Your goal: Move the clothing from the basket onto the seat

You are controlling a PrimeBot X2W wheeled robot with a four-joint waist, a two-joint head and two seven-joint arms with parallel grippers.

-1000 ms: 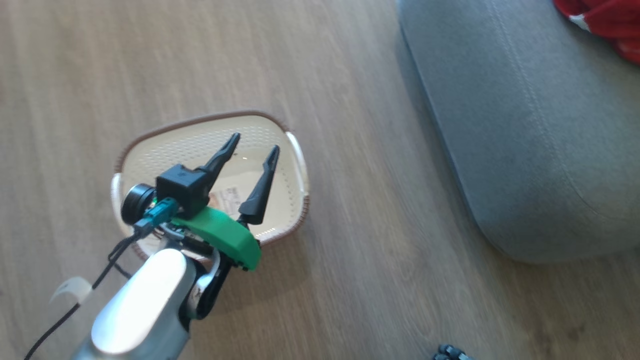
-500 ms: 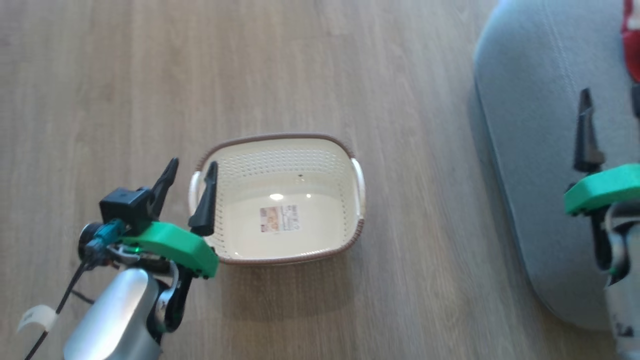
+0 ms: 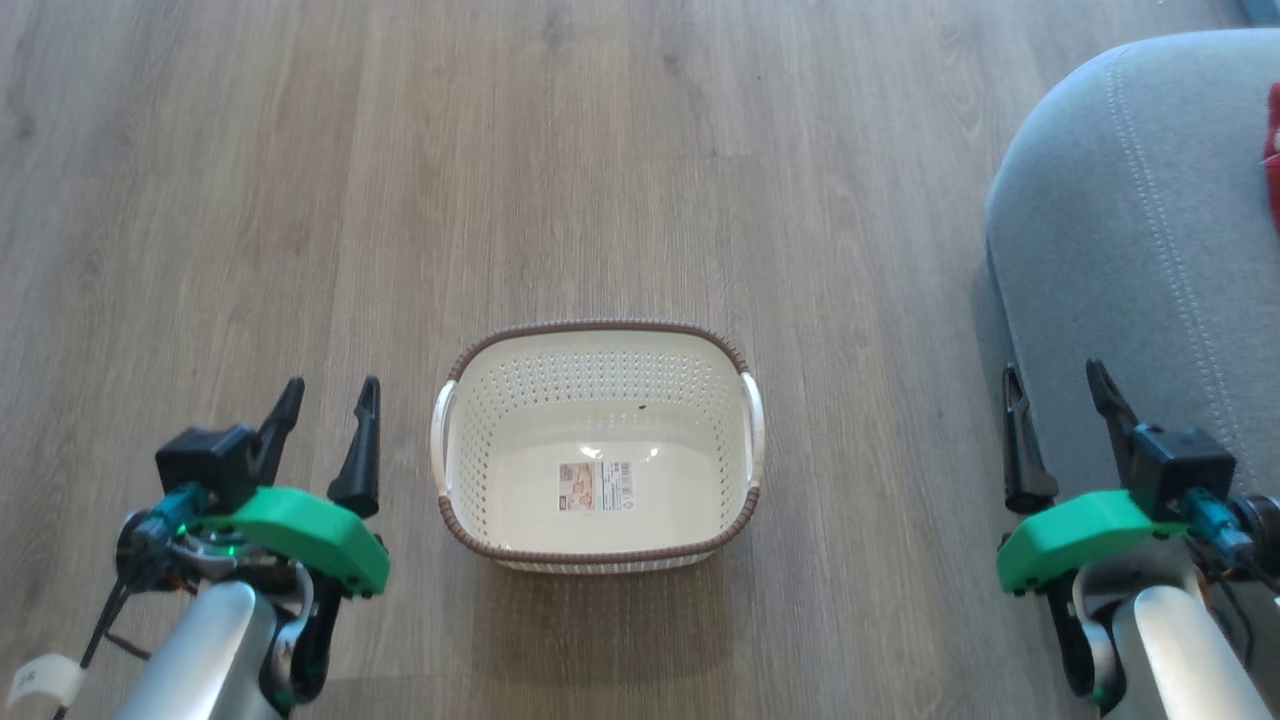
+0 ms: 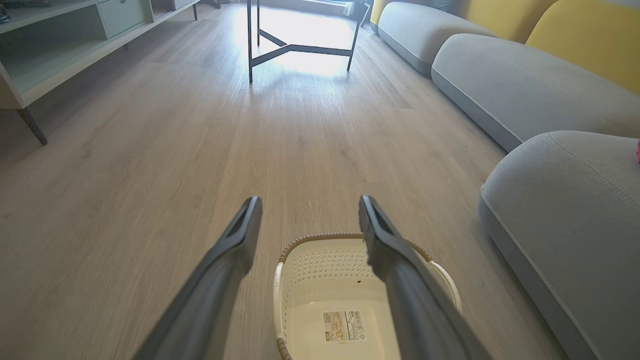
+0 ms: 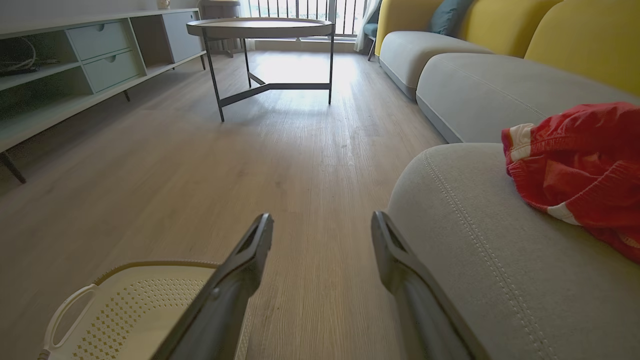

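the clothing (image 3: 1274,150) is cut off by the right edge, and the sticker (image 3: 596,486) seems illegible.

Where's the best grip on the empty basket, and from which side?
Probably the left handle, taken from above. The white loop stands off the wall, leaving a gap for one finger. The basket sits upright on the floor, and the open left gripper is right beside that handle. The brown rim is a fallback.

cream basket (image 3: 600,350), grey seat (image 3: 1130,230), red clothing (image 5: 580,165)
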